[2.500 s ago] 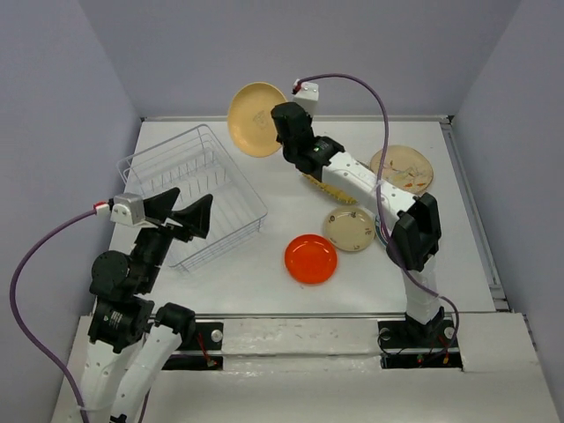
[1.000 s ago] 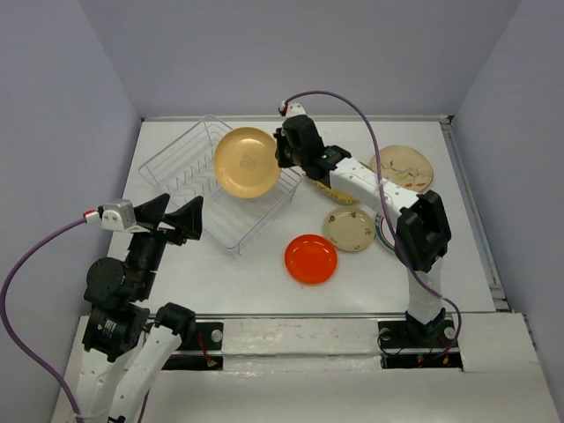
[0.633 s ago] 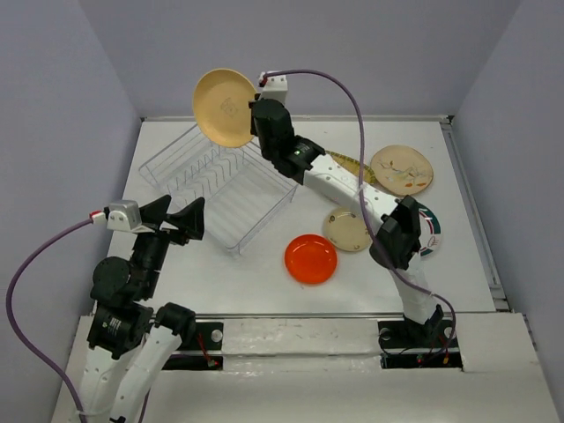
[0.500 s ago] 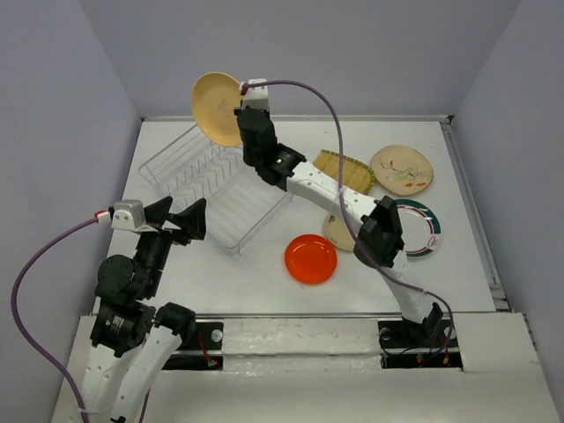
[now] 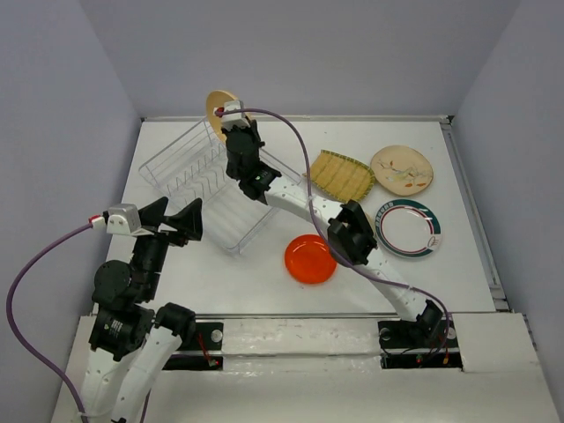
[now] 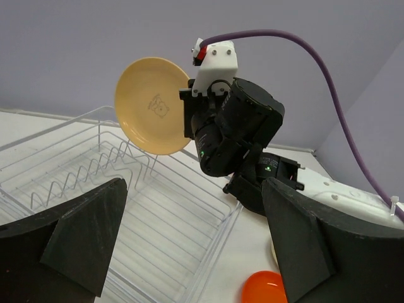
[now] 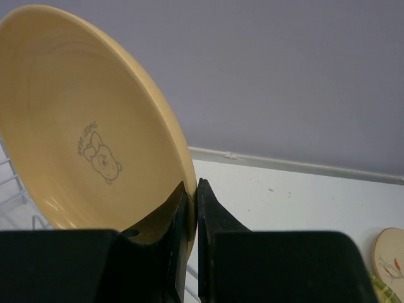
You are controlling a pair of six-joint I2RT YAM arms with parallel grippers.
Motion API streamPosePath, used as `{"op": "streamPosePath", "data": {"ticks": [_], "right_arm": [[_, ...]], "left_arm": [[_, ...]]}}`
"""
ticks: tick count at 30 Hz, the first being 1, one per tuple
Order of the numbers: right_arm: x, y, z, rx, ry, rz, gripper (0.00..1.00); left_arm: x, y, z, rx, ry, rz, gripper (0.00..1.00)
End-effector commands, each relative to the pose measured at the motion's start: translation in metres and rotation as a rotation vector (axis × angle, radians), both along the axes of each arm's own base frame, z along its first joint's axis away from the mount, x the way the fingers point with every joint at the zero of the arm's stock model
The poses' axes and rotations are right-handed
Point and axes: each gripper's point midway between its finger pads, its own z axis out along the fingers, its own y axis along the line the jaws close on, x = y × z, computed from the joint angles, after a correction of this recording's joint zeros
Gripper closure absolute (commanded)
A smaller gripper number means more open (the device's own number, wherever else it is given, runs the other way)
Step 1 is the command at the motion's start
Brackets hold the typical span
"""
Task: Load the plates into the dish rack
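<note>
The round peach plate hangs nearly on edge above the far rim of the white wire dish rack, pinched at its rim by my shut right gripper. The right wrist view shows both fingers clamping the plate. The left wrist view shows the plate over the rack. My left gripper stands open and empty, near the rack's front-left side. On the table lie a yellow ribbed plate, a cream painted plate, a green-rimmed white plate and a red-orange plate.
My right arm stretches diagonally across the table and over the rack's right corner. Its elbow hangs above the spot between the red-orange and green-rimmed plates. The back wall stands just behind the held plate.
My right arm has swung the peach plate left to the rack's far rim and turned it more edge-on. That uncovered the ribbed and green-rimmed plates. The left arm has barely moved.
</note>
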Motion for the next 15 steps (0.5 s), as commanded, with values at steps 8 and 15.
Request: {"op": "streamPosePath", "data": {"ticks": [8, 15], "right_arm": [[-0.003, -0.002, 0.04, 0.128, -0.114, -0.009, 0.93], [-0.001, 0.009, 0.002, 0.12, -0.043, 0.03, 0.93]], "left_arm": [[0.001, -0.004, 0.009, -0.006, -0.045, -0.018, 0.01], [0.001, -0.005, 0.008, -0.003, -0.046, -0.025, 0.01]]}}
